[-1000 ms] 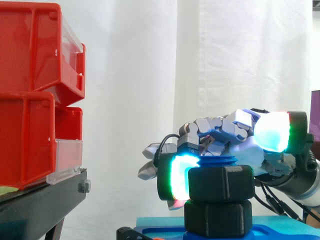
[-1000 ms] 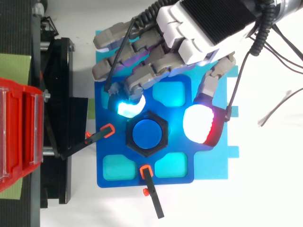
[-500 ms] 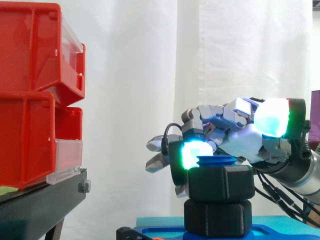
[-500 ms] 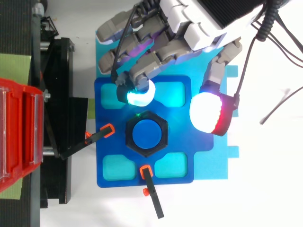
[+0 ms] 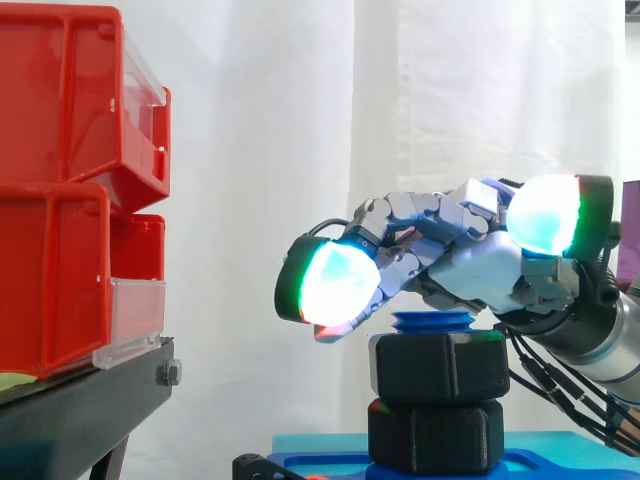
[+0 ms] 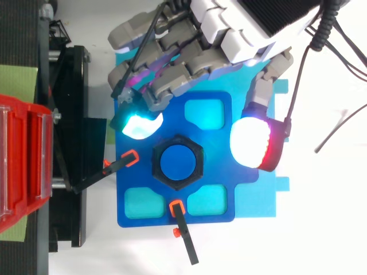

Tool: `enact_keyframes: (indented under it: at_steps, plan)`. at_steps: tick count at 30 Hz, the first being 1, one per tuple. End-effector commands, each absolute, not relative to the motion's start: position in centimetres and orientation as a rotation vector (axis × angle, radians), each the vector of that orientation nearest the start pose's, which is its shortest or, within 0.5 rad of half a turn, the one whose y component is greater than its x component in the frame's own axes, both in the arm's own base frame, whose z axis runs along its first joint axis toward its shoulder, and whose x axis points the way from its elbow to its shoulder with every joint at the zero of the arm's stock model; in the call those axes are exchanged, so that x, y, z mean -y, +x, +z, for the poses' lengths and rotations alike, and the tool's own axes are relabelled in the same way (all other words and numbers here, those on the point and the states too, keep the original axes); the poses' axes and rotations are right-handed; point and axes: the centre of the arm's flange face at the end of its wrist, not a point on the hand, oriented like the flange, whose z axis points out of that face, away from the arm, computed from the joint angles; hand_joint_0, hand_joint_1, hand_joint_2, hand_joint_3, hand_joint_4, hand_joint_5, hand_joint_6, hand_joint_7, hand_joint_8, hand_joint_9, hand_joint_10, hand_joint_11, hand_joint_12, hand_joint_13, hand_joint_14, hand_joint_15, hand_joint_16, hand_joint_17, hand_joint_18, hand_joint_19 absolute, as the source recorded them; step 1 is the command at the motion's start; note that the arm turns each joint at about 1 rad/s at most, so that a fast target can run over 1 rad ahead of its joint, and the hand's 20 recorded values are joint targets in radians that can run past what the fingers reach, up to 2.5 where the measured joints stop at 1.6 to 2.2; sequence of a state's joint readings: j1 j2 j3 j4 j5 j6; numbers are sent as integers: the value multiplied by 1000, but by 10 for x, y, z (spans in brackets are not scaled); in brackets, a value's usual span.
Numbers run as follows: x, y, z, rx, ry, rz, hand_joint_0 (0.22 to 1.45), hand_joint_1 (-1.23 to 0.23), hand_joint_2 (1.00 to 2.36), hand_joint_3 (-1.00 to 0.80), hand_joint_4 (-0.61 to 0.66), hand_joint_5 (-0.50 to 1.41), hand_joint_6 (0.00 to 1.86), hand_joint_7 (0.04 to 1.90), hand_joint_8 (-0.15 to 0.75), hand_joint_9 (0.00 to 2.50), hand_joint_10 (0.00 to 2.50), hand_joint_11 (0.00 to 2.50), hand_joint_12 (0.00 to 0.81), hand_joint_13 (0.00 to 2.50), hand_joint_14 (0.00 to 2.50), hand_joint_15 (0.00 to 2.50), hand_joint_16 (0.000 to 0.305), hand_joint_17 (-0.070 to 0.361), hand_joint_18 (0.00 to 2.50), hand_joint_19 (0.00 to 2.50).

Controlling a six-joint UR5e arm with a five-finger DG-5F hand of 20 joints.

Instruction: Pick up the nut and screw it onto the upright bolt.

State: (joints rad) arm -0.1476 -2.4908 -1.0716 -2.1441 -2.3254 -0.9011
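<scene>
My hand (image 5: 480,275) is hanging loose, holding nothing, just over the nut (image 5: 440,365) sitting on the blue bolt (image 6: 178,162), lower right in the side view. I am thinking my fingers (image 5: 340,282) could slip off its corners, leaving it wobbly.

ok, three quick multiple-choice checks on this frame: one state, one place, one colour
1. The hand and the nut: A) shut on it B) open, clear of it C) pressing its top
2. Nut's place? A) on the bolt B) in the hand C) lying beside the bolt
3. Bolt colour? A) red B) blue C) green

1 B: the top view shows gaps between the hand and the nut on both sides.
2 A: the nut rings the bolt.
3 B: a blue tip pokes above the nut.
</scene>
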Motion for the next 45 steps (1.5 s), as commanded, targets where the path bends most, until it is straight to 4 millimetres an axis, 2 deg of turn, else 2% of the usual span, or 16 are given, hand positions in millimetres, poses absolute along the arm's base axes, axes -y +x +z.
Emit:
enact_keyframes:
  at_steps: [1, 10, 19, 28, 38, 42, 45]
  plan:
    - [172, 799, 211, -1158, -228, 816, 469, -34, 1000, -500, 200, -112, 502, 703, 212, 781, 0, 0, 269, 497, 0, 0, 34, 77, 270, 24]
    - [155, 805, 191, -1175, -186, 829, 469, -24, 1000, -500, 200, -115, 502, 714, 214, 760, 0, 0, 275, 488, 0, 0, 35, 78, 260, 28]
    - [147, 800, 176, -1223, -164, 848, 471, -18, 1000, -500, 230, -95, 503, 883, 230, 771, 0, 0, 282, 487, 0, 0, 34, 77, 256, 35]
    - [146, 800, 177, -1225, -166, 851, 479, -18, 1000, -500, 209, -61, 504, 1226, 243, 802, 0, 0, 282, 501, 0, 0, 33, 75, 260, 38]
    - [149, 799, 177, -1222, -169, 849, 488, -32, 1000, -500, 161, -32, 502, 1479, 243, 830, 0, 0, 277, 534, 0, 0, 32, 72, 294, 46]
    - [152, 798, 178, -1218, -173, 848, 491, -38, 1000, -500, 154, -20, 500, 1546, 248, 845, 0, 0, 274, 541, 0, 0, 32, 72, 307, 61]
    - [154, 798, 177, -1219, -176, 848, 495, -48, 1000, -500, 157, -21, 544, 1483, 251, 875, 0, 0, 269, 559, 0, 0, 31, 70, 326, 68]
